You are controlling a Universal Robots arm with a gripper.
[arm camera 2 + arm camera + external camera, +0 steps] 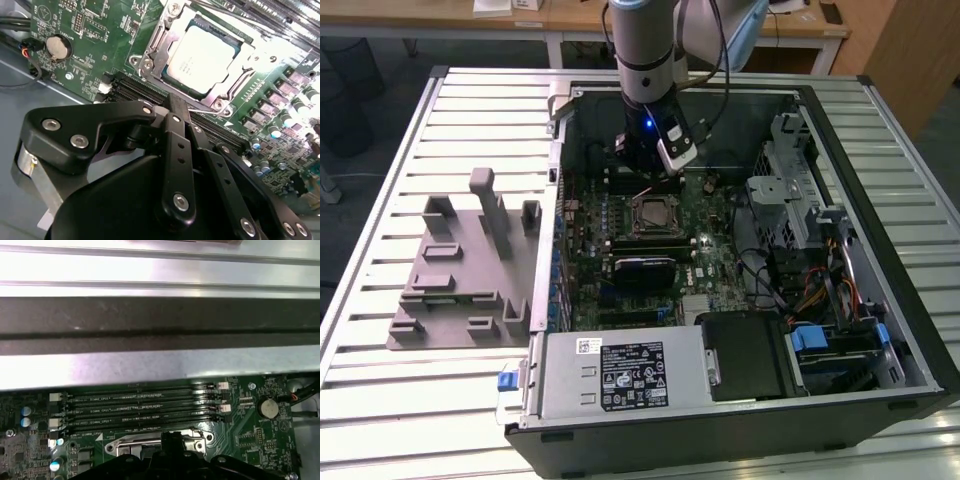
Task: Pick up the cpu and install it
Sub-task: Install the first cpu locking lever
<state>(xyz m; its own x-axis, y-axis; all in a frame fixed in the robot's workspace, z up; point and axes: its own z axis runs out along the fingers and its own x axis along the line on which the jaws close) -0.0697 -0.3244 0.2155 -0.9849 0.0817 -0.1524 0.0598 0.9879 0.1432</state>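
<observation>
The gripper [175, 102] hangs low over the motherboard [95, 30], its fingers pressed together with nothing between them. The cpu [204, 56] lies flat, silvery top up, in the metal-framed socket [152, 52] just ahead of the fingertips and clear of them. The dark memory slots [130, 90] run beneath the gripper's tip, between it and the socket.

In the first wrist view the black pincer [172, 439] hides the middle of the metal-framed square socket [125, 444], which the picture's edge cuts off.
</observation>
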